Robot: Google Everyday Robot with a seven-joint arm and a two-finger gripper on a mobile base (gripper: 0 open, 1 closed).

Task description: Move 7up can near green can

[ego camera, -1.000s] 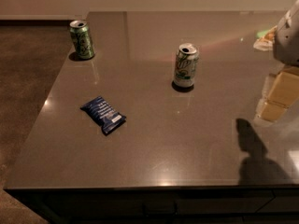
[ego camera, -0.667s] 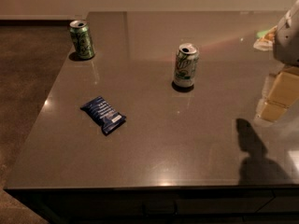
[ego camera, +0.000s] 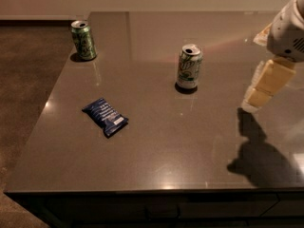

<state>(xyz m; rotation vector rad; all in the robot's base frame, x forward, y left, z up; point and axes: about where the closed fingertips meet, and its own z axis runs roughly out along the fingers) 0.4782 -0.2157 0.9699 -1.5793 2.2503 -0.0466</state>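
Dark worktop (ego camera: pixel 190 165), seen from above its near edge. The 7up can (ego camera: pixel 189 66) stands upright a little right of centre, well apart from the green can (ego camera: pixel 83 40), which stands upright near the far-left corner. A blue packet (ego camera: pixel 105 117) lies flat toward the near left; we cannot read its print. The claw (ego camera: pixel 254 96) hangs over the right side, to the right of the 7up can and clear of it. Its arm (ego camera: pixel 289 32) is cut off by the right edge, and the claw stands wide open. Its shadow (ego camera: pixel 259 160) falls on the worktop below it.
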